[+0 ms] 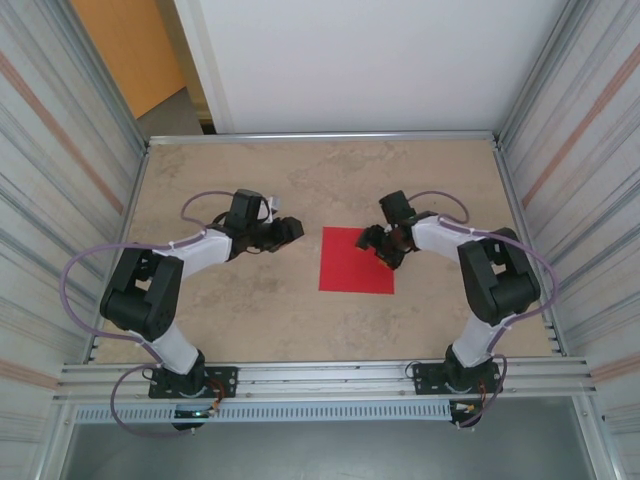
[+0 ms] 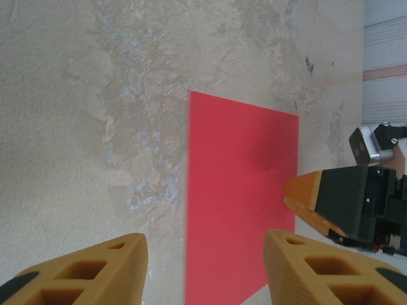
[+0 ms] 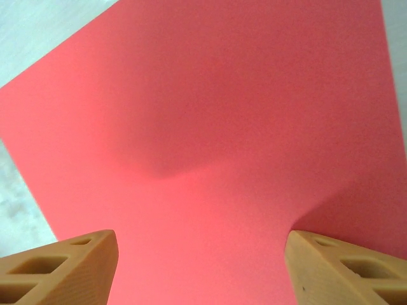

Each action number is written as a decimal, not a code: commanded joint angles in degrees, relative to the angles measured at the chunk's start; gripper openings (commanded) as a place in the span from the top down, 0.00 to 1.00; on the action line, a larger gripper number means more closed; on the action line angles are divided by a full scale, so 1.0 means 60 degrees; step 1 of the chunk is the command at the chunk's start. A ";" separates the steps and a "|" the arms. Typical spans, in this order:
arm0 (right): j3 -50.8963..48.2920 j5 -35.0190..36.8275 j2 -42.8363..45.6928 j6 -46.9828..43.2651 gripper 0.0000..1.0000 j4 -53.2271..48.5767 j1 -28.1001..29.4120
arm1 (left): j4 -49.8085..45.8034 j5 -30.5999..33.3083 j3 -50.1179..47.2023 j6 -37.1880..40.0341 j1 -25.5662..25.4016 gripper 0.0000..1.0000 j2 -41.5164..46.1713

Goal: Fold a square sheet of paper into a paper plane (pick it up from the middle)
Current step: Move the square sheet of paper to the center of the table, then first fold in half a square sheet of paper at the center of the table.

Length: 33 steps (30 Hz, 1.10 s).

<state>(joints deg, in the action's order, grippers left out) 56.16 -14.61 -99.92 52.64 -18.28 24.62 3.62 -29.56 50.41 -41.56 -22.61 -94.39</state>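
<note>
The square sheet of paper (image 1: 352, 262) lies flat and unfolded in the middle of the table, bright red. The paper plane is out of view. My right gripper (image 1: 379, 246) hangs open low over the sheet's right part; in the right wrist view its fingers (image 3: 70, 264) straddle bare red paper (image 3: 210, 127) with a soft shadow on it. My left gripper (image 1: 297, 227) is open just left of the sheet and apart from it. In the left wrist view the left gripper (image 2: 206, 270) spans the sheet's near edge (image 2: 241, 203), and the right gripper's orange fingertip (image 2: 305, 194) pokes in over the paper.
The beige mottled tabletop (image 1: 250, 300) is bordered by metal rails (image 1: 320, 375) at the front and corrugated side walls (image 1: 60, 150). A white wall panel (image 1: 380, 60) stands behind the table's far edge.
</note>
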 commanded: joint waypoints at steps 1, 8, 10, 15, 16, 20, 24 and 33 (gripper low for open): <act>-0.0270 -0.1177 -0.0908 0.0986 0.31 0.0278 0.0788 | -0.0273 -0.0350 -0.0249 -0.0161 -0.0037 0.51 0.0088; -0.0088 -0.1151 0.0411 0.0767 0.34 0.0840 0.0420 | -0.0845 -0.0525 -0.0065 -0.0153 -0.0511 0.58 -0.0209; -0.0092 -0.1026 0.0594 0.0363 0.35 0.0651 0.0175 | -0.0989 -0.0389 0.0019 -0.0216 -0.0635 0.59 -0.0350; 0.0082 -0.0672 0.0304 -0.0564 0.42 -0.0324 -0.0028 | -0.0969 -0.0330 0.0134 -0.0477 -0.0836 0.65 -0.0774; 0.0101 -0.0665 0.0222 -0.0688 0.43 -0.0391 -0.0031 | -0.0969 -0.0318 0.0126 -0.0522 -0.0871 0.66 -0.0827; 0.0341 -0.1019 -0.0208 -0.1119 0.49 -0.0430 0.0085 | -0.1102 -0.0113 0.0067 -0.0668 -0.0941 0.68 -0.0866; 0.0701 -0.1082 -0.0551 -0.1362 0.55 -0.0507 0.0325 | -0.1209 0.0074 -0.0022 -0.0708 -0.0981 0.69 -0.0866; 0.0708 -0.0693 -0.0774 -0.1463 0.62 -0.0611 0.0383 | -0.1246 0.0121 0.0022 -0.0741 -0.1014 0.73 -0.1225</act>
<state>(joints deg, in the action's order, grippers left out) 59.92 -19.75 -103.94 45.71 -19.79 26.98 -2.35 -29.95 49.71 -45.34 -28.25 -100.47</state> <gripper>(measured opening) 0.380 0.272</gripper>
